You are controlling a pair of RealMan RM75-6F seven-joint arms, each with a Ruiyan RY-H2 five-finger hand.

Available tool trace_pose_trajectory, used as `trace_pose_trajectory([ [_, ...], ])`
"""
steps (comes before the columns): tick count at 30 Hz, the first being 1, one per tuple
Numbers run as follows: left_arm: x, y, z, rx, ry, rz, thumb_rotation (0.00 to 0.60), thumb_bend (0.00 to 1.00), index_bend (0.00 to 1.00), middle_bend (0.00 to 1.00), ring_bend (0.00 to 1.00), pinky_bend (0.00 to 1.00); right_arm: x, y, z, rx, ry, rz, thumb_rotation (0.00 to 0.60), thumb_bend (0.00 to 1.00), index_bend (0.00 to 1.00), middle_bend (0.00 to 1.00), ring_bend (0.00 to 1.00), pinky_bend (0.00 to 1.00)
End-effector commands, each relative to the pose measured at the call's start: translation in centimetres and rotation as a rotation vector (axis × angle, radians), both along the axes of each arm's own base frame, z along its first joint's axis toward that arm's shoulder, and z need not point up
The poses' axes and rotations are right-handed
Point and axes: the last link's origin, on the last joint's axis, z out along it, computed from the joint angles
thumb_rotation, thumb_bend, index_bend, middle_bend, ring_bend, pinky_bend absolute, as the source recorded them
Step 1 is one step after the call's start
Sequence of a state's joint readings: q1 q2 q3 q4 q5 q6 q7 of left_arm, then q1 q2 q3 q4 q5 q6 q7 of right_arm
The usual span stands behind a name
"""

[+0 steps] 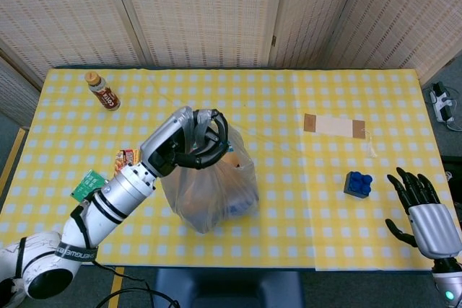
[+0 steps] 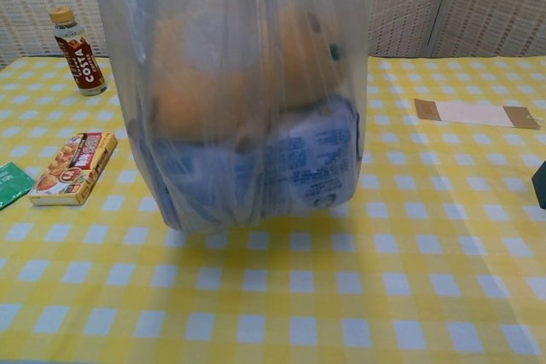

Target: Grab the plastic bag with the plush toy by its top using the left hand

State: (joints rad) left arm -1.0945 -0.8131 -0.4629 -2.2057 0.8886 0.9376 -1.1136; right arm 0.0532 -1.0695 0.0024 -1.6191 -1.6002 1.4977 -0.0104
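Plastic bag (image 1: 209,192) hangs straight down from the left hand (image 1: 189,141), which grips its bunched top. Its long way runs up and down, with the orange plush toy (image 2: 217,74) inside, above the near middle of the table (image 1: 289,120). The right hand (image 1: 422,203) is far off, holding nothing, fingers apart.

"COTA" reads on the bottle (image 2: 75,40) label, far left of the bag (image 2: 239,100). Box (image 2: 75,167) between bottle and bag has red print, too small to read. Blue print on the pack inside the bag is blurred, illegible.
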Motion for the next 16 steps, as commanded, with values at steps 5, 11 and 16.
trace_pose_trajectory([
  [5, 4.4, -0.4, 6.9, 0.121, -0.053, -0.035, 0.6, 0.82, 0.84, 1.0, 0.89, 1.0, 0.0, -0.1, -0.1, -0.005, -0.001, -0.006, 0.6, 0.31, 0.0, 0.0, 0.0, 0.0],
  [11, 3.8, -0.5, 7.1, 0.108, -0.039, -0.019, 0.6, 0.82, 0.84, 1.0, 0.89, 1.0, 0.1, -0.2, -0.2, -0.002, 0.0, -0.004, 0.6, 0.31, 0.0, 0.0, 0.0, 0.0],
  [16, 3.2, -0.1, 6.6, 0.094, -0.03, -0.008, 0.6, 0.82, 0.84, 1.0, 0.89, 1.0, 0.0, -0.4, -0.4, 0.012, 0.004, -0.007, 0.6, 0.31, 0.0, 0.0, 0.0, 0.0],
])
